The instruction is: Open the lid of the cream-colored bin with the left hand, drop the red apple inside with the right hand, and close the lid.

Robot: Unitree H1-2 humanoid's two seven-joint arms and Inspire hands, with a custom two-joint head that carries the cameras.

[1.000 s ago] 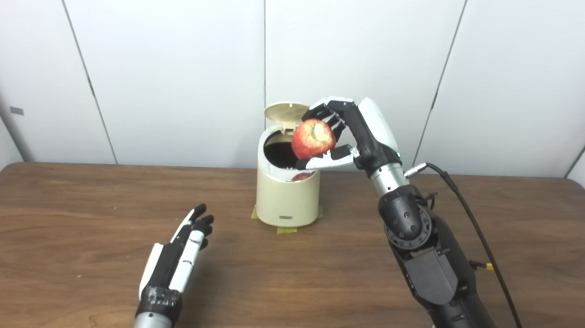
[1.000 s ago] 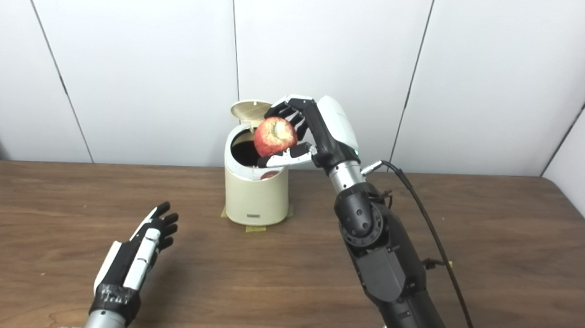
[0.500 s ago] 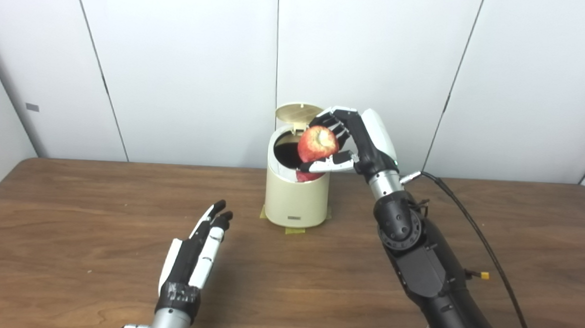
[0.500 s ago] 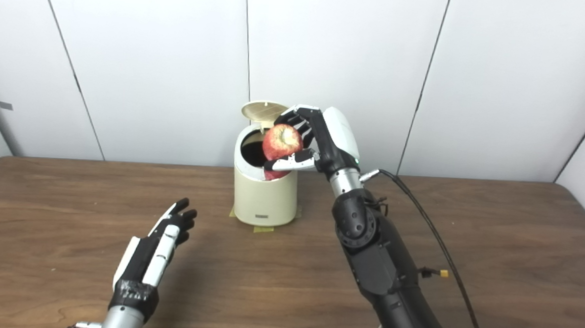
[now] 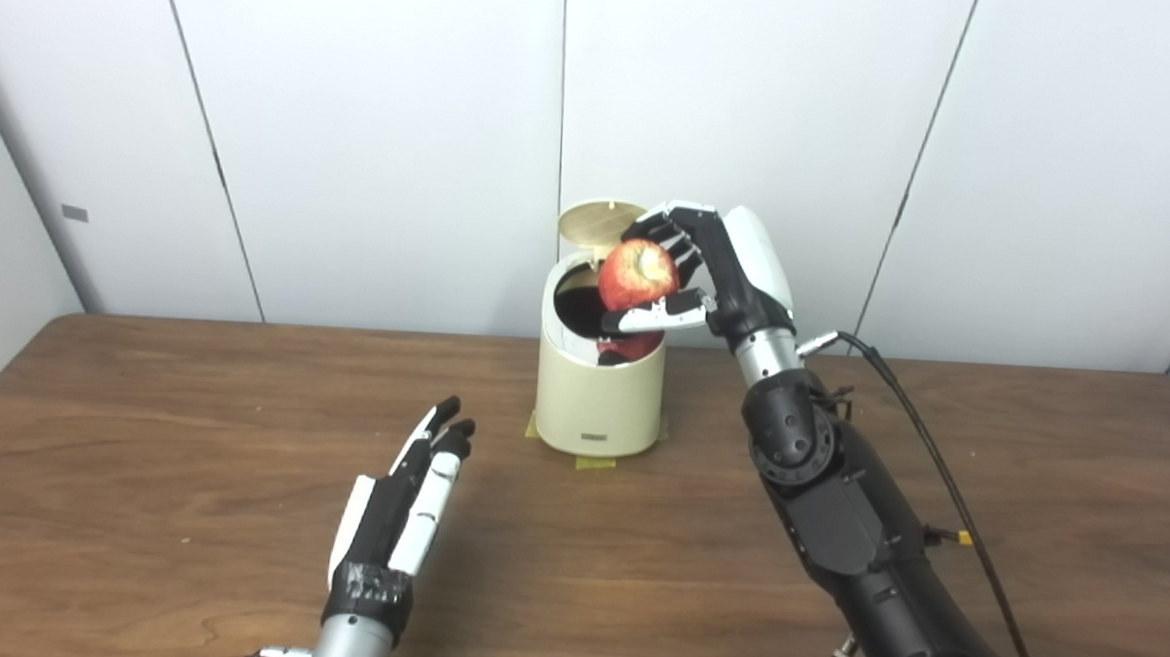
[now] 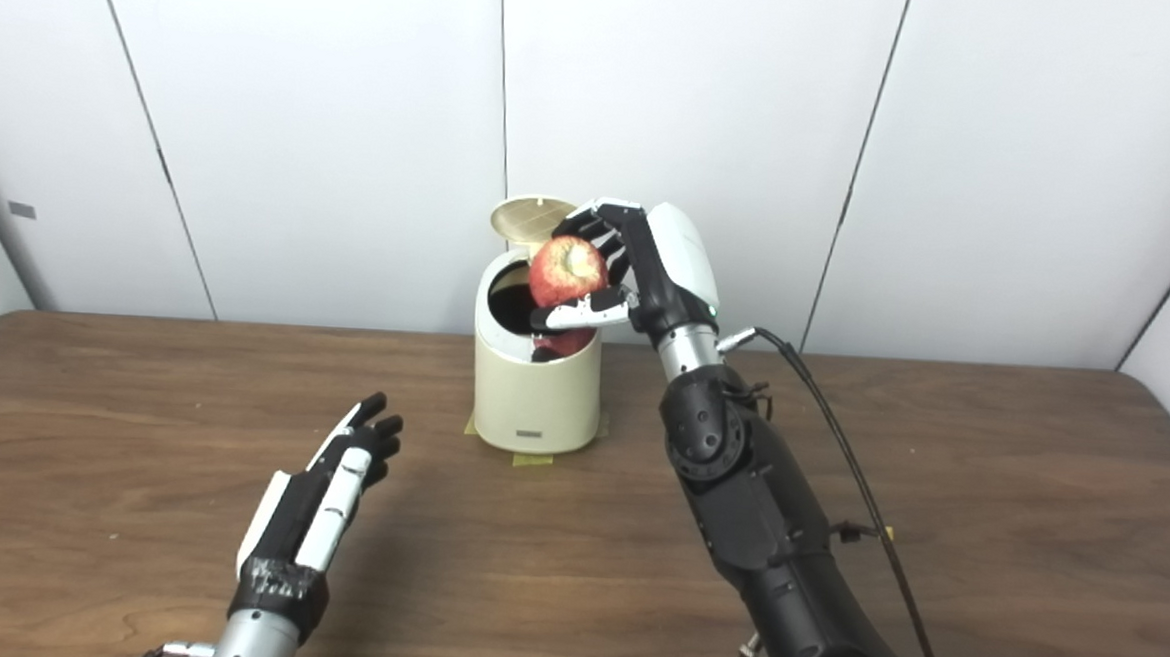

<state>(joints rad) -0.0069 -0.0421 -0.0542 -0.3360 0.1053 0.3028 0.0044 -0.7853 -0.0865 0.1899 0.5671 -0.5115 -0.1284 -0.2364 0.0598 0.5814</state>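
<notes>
**Apple poised at the bin's mouth, release to be judged**

The apple is held in the right hand, pinched between the thumb below and the curled fingers behind, directly over the front rim of the bin. The lid is stood up at the back of the bin, so the dark mouth is exposed. A red reflection is seen on the glossy rim under the fruit. The apple's pale stem hollow is turned toward the cameras.

The step in hand is judged to be the drop. It would best be done with the apple carried a little further back from the front rim, toward the lid, so that it is centred over the mouth before the fingers are released. The hand should be lowered close to the opening first; a fall from height could send the fruit off the rim and onto the counter. The upright lid should not be knocked by the fingers, since it could swing shut.

The left hand is kept low, well in front and to the left of the bin, fingers straight and apart, nothing held. It is well placed for the closing.

A small dark label is seen low on the bin's front; its writing is too small to be read. Yellow tape is seen under the bin's base.
</notes>
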